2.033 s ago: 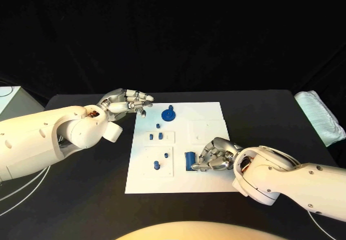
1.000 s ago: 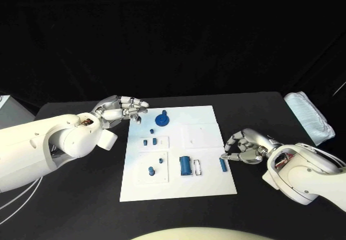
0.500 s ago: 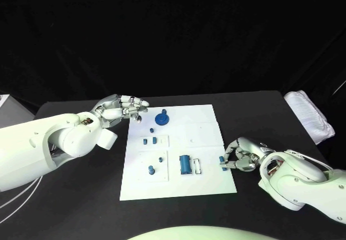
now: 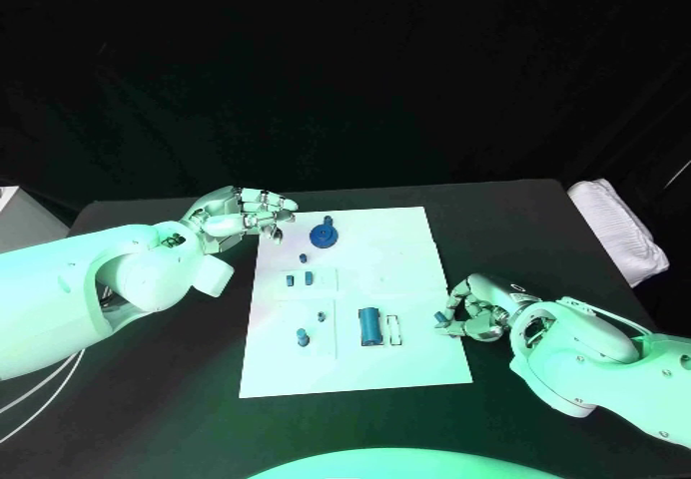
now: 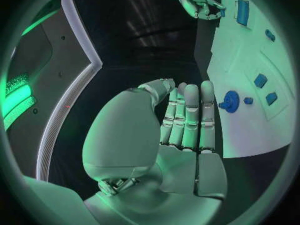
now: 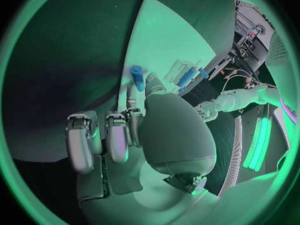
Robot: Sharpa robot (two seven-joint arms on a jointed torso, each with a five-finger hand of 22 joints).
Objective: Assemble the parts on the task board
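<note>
The right hand [image 4: 475, 310] is pinching a small blue peg [image 4: 443, 319] at the task board's [image 4: 403, 239] right edge. A blue cylinder [image 4: 370, 325] is lying in its slot just beside. The left hand [image 4: 238, 214], fingers curled, holding nothing, is hovering near the blue disc [image 4: 326, 236].

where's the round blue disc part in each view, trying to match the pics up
Head view: round blue disc at the task board's far end, close to the left hand.
Left wrist view: disc on the board just past the left hand's fingertips.
Right wrist view: cannot make it out.
Shared landmark: the white task board.
</note>
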